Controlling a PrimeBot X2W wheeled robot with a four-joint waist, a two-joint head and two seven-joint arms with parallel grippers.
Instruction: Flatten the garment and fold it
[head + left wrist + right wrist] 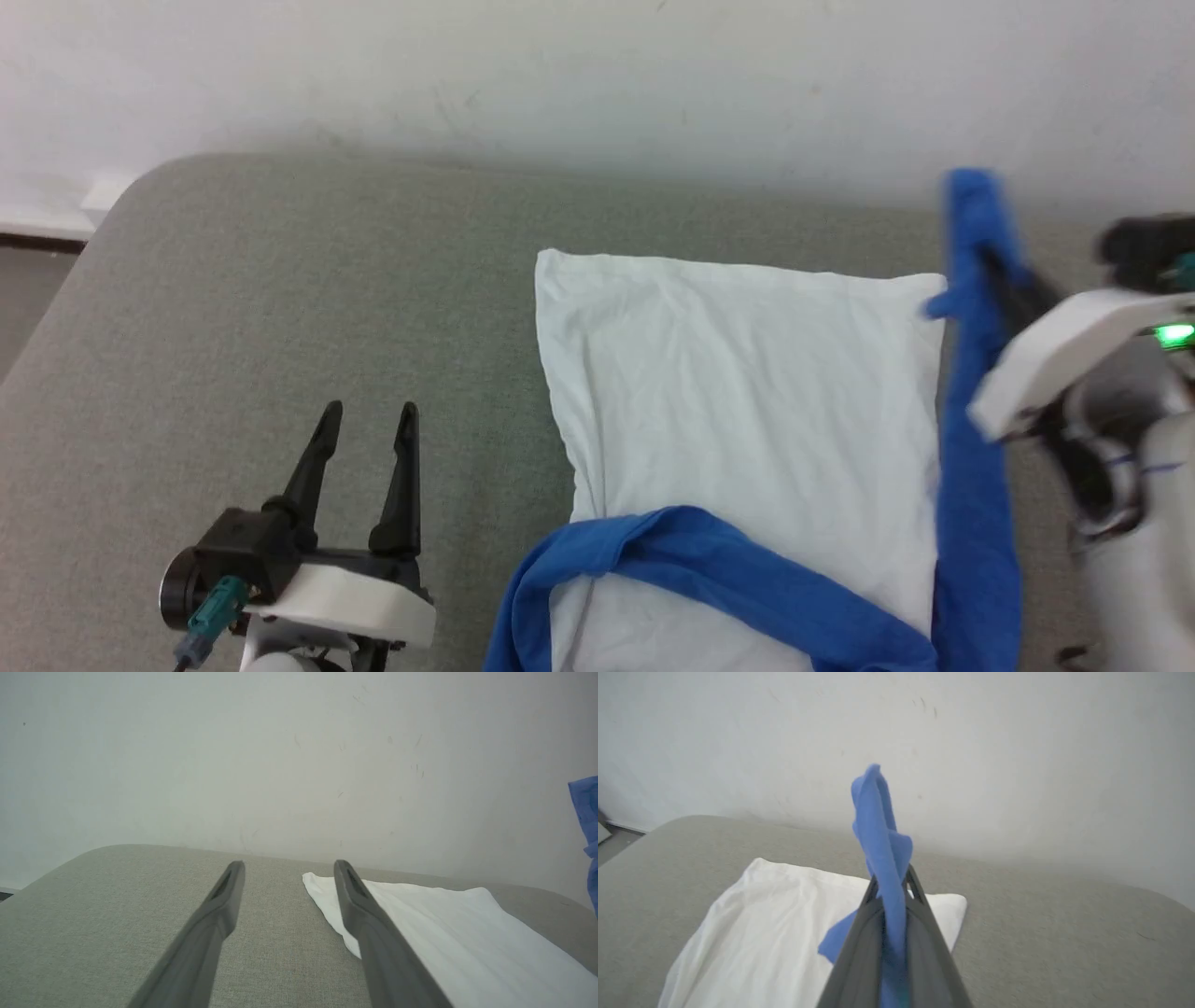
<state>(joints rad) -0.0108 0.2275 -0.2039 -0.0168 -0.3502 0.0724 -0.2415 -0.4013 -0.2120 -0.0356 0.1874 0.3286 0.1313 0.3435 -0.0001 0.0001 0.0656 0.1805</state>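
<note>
The garment lies with its white body flat on the grey cushion, one blue sleeve folded across its near end. The other blue sleeve is lifted along the right side, its end sticking up past the fingertips. My right gripper is shut on that sleeve; in the right wrist view the blue cloth runs up between the closed fingers. My left gripper stands open over bare cushion left of the garment; its fingers hold nothing, and the white body lies just to their right.
The grey cushion has a rounded far-left corner and ends against a pale wall. A strip of floor shows past the left edge. Bare cushion spreads left of the garment.
</note>
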